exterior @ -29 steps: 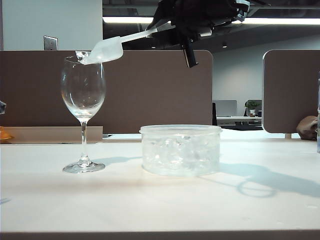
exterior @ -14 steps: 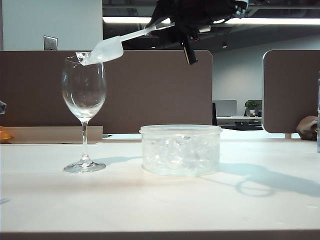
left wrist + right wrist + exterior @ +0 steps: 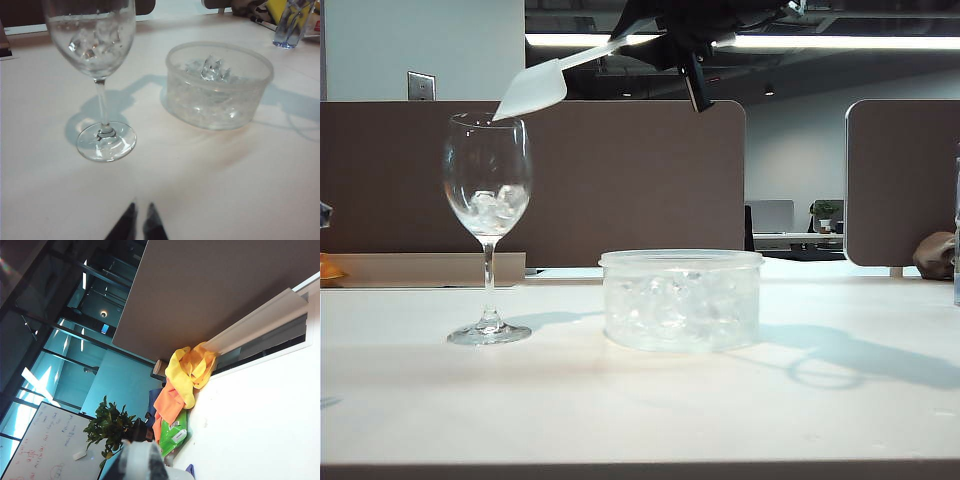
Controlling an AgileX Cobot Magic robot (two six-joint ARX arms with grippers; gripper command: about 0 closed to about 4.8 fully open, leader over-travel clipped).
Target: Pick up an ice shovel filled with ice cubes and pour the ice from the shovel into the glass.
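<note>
Right gripper (image 3: 665,42), top centre of the exterior view, is clamped on the shovel (image 3: 533,90) handle; scoop tilted down just above the glass (image 3: 487,190) rim at upper left, ice (image 3: 496,207) lying in the bowl. Left gripper (image 3: 139,224) hovers low over the table (image 3: 640,400), fingers together, holding nothing. To finish well: keep the scoop lip over the bowl until empty, and avoid knocking the rim.
</note>
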